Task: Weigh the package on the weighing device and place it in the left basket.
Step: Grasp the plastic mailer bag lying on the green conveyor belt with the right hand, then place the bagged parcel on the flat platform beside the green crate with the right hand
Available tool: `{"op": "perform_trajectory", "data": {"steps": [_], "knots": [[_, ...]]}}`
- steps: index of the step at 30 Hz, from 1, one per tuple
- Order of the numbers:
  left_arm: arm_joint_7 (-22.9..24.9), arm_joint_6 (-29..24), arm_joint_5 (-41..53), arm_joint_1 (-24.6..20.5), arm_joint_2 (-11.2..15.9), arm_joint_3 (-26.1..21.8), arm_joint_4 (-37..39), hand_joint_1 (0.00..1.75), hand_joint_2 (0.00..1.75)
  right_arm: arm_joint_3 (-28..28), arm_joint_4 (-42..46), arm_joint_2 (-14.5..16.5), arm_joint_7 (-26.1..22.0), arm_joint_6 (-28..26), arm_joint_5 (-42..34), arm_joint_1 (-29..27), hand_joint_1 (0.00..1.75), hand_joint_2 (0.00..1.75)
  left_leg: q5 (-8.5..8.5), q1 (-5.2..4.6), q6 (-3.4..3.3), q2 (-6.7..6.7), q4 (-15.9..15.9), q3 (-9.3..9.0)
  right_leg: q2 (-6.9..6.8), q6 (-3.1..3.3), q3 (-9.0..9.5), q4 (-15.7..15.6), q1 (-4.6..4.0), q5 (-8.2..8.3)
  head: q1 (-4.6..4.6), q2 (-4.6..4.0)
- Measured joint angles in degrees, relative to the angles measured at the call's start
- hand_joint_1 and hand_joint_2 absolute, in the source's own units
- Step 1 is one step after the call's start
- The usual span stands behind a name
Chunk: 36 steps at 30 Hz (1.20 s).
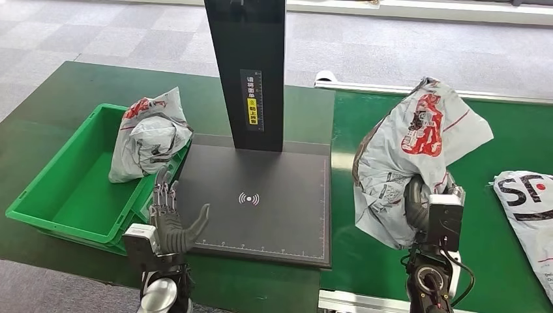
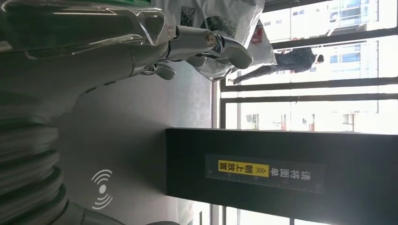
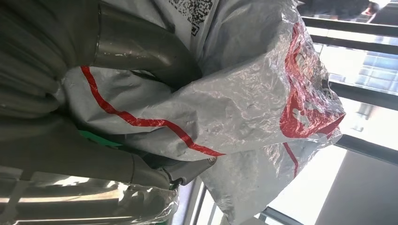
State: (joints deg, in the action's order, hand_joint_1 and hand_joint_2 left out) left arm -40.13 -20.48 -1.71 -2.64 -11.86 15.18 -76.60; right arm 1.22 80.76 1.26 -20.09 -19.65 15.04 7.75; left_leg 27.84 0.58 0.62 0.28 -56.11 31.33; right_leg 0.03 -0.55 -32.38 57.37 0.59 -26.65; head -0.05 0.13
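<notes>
Taking the black weighing plate (image 1: 261, 202) as the landmark: nearest the robot, the left hand (image 1: 171, 218) is hovering at the plate's near-left corner, fingers apart and pointing away from the robot, thumb out toward the plate, holding nothing. In the left wrist view its fingertips (image 2: 230, 49) are reaching toward a crumpled bag beyond them without visibly touching it.

On the other side of the plate, above the green belt (image 1: 508, 130) to its right, the right hand (image 1: 424, 202) is gripping a grey courier package (image 1: 417, 150) with red printing, lifted clear of the belt; the right wrist view is showing its thumb and fingers (image 3: 141, 51) pressing into the film from both sides.

Left of the plate, the green basket (image 1: 59, 189) is holding another grey package (image 1: 149, 134), which is leaning against the basket's wall nearest the plate. Farther back, the black post (image 1: 251, 72) is rising from the plate's far edge. To the far right of the plate, a white SF bag (image 1: 528, 202) is lying on the belt.

By my reading, the held package is picked up but not yet weighed: nothing is sitting on the plate. Setting it down, weighing, and the transfer to the left basket all remain.
</notes>
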Motion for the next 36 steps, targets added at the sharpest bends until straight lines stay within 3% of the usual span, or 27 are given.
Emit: {"op": "perform_trajectory", "data": {"steps": [6,11,15,21,26,36], "knots": [[0.0,-0.4,0.0,-0.1,0.1,-0.7,-2.9,0.0,1.75,0.2,6.0,0.2,-1.7,-0.5,-4.5,0.0,1.75,1.75,0.0,0.0,0.0,-0.02,0.0,0.03,0.0,0.0,-0.02,0.0,-0.01,0.0,0.0,0.0],[0.0,0.2,-0.9,-0.9,0.2,-3.1,-3.7,0.0,1.75,2.3,7.2,2.4,2.6,4.4,-8.2,1.3,1.75,1.75,-0.01,0.01,0.02,0.03,0.0,0.05,0.02,0.01,-0.01,0.0,-0.02,0.0,-0.01,0.0],[0.0,0.8,-0.9,-3.2,0.2,-4.3,-3.0,0.0,1.75,7.1,-0.7,5.4,8.6,13.2,-7.9,5.6,1.75,1.75,-0.12,0.06,0.07,0.03,0.0,0.0,0.01,0.08,0.0,0.0,-0.07,0.05,0.0,0.0],[0.4,-0.4,-1.2,-5.8,0.2,-5.4,-1.7,0.0,1.75,13.9,-14.9,10.0,11.2,18.8,-5.8,11.3,1.75,1.75,-0.21,0.07,0.06,-0.04,0.0,0.1,-0.03,0.1,-0.08,0.1,-0.08,0.07,-0.01,0.0],[1.0,-1.0,-1.3,-7.1,0.3,-6.1,-1.3,0.0,1.75,17.5,-21.7,12.7,11.9,19.3,-5.3,14.2,1.75,1.75,-0.21,0.06,0.06,-0.07,0.0,0.2,-0.05,0.11,-0.17,0.1,-0.07,0.07,0.01,0.0],[1.0,-1.1,-1.3,-7.4,0.4,-6.8,-0.9,0.0,1.75,18.8,-25.9,13.5,12.0,19.2,-5.2,15.9,1.75,1.75,-0.2,0.06,0.06,-0.06,0.0,0.21,-0.04,0.11,-0.21,0.1,-0.07,0.07,0.01,0.0]]}}
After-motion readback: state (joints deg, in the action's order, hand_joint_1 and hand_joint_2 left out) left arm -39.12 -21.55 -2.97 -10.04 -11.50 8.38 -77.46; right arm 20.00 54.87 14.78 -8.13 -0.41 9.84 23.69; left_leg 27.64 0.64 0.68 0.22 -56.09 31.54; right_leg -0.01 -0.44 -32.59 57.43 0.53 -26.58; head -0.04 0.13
